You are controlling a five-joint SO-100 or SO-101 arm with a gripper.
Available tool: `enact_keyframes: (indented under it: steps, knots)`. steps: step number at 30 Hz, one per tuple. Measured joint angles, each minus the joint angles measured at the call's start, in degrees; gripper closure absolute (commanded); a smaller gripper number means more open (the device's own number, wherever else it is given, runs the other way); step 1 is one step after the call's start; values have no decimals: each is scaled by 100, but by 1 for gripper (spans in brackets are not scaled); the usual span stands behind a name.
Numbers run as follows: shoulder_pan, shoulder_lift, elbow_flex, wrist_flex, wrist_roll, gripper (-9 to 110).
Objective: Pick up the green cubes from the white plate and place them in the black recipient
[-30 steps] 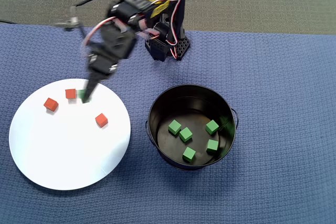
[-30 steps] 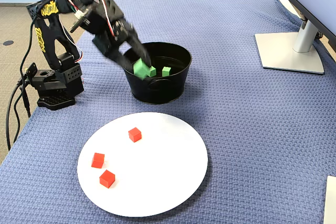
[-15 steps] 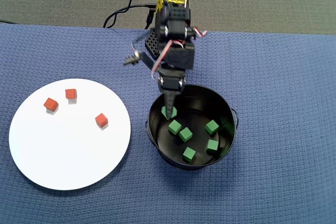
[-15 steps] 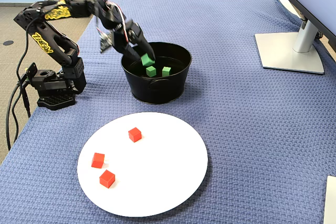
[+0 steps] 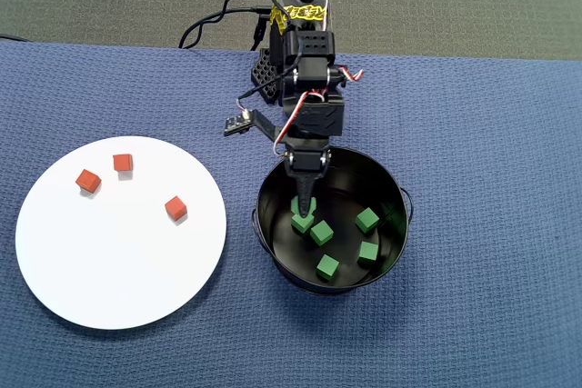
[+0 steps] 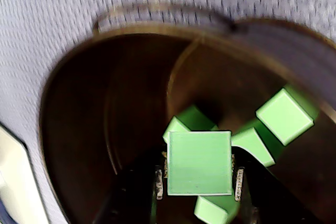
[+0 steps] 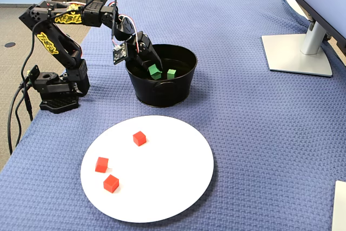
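Note:
In the wrist view my gripper is shut on a green cube, a black finger pressed against each side of it. It hangs inside the black recipient, just above several more green cubes on the bottom. From overhead, the gripper reaches in over the pot's far-left rim with the held cube; loose green cubes lie around it. The fixed view shows the gripper and its cube low in the pot. No green cube lies on the white plate.
Three red cubes lie on the plate. The arm's base stands left of the pot with cables behind it. A monitor stand sits at the far right. Blue woven cloth covers the table.
The gripper swung from above the plate to the pot with the green cube in it, then went lower into the pot. The plate and the red cubes stayed still.

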Motion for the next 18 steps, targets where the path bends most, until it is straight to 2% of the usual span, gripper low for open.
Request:
enact_keyframes:
  steps: [3, 9, 15, 18]
  knots:
    - [-132, 132, 0, 26, -44, 76]
    - [-105, 457, 0, 105, -132, 78]
    - [-132, 1652, 246, 1037, -492, 90]
    - [-62, 2584, 817, 1336, -615, 101]
